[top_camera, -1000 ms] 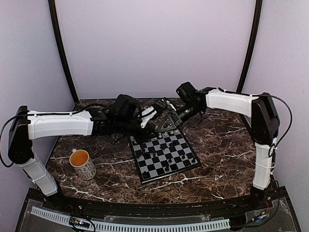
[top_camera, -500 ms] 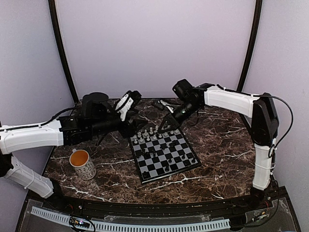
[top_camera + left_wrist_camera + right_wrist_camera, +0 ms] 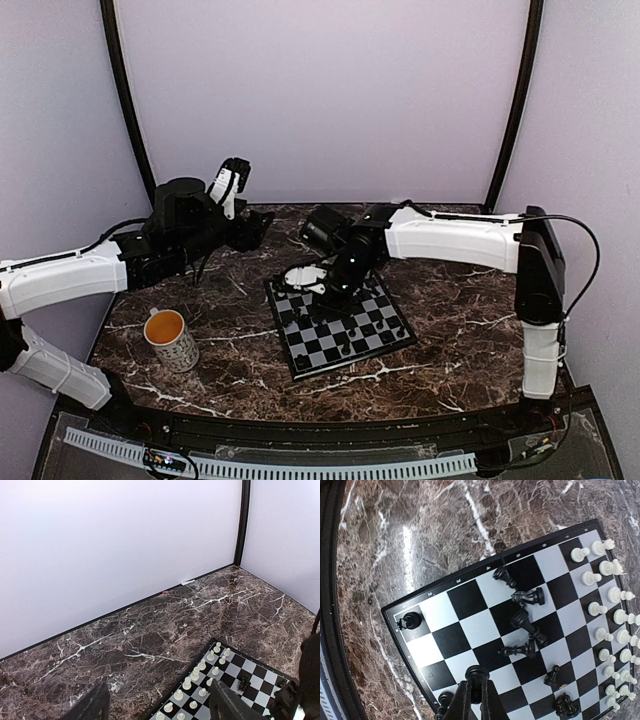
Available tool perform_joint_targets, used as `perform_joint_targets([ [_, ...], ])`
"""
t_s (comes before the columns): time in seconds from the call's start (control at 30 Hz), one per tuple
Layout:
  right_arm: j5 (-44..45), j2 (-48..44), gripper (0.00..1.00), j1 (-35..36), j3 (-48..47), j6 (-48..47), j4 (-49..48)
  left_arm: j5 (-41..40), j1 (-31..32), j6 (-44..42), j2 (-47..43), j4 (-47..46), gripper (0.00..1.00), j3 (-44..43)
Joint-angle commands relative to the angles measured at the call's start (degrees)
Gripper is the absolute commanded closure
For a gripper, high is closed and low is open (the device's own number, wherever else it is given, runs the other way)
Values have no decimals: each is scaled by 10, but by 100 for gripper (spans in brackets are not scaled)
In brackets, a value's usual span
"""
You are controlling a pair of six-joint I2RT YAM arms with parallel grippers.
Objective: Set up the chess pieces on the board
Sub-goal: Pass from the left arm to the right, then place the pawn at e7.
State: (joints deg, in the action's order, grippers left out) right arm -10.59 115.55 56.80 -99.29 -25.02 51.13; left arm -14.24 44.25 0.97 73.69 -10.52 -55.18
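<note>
One dark, white-veined marble bench (image 3: 455, 300) carries everything, with pale walls (image 3: 320, 90) around it. Two white-and-black arms work above it. The left arm (image 3: 60, 280) is held high over the far-left part of the bench, well apart from the play. The right arm (image 3: 450, 235) stretches from the right side to the middle.

The board (image 3: 322, 352), a square of black and pale checks with a dark rim, lies flat and skewed at the centre of the bench. A white patterned mug (image 3: 172, 340), orange inside, stands upright to the board's left, well apart from it.

The left claw (image 3: 159, 685) is released. Its two dark fingers are spread wide with nothing between them, and its camera looks down on a corner of the board. The right claw (image 3: 476, 682) hangs over the board, clenched, with its fingers pressed together on the rounded head of a black piece (image 3: 476, 672).

All the chess pieces in view are on the board but the one in the right claw, which is held above it. The white pieces (image 3: 607, 625) stand upright in two neat rows along one edge. The black pieces (image 3: 525, 620) are in disorder. Several lie toppled on the middle squares and one stands alone on a corner square. A few more sit close to the right claw's fingers on either side.
</note>
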Motion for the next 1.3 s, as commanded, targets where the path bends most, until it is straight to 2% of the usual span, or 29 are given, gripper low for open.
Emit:
perform_joint_targets([
  [0.0,102,25,100,23,16,-34,24,-6,-2,24,-10,4,29,-6],
  [0.23,138,51,100,29,8,-37,57,10,-2,22,-2,15,29,-14],
  [1.1,115,67,100,29,25,-40,89,15,-3,21,23,29,28,-26],
  [1.27,122,63,89,29,25,-38,83,16,-2,21,27,32,28,-28],
])
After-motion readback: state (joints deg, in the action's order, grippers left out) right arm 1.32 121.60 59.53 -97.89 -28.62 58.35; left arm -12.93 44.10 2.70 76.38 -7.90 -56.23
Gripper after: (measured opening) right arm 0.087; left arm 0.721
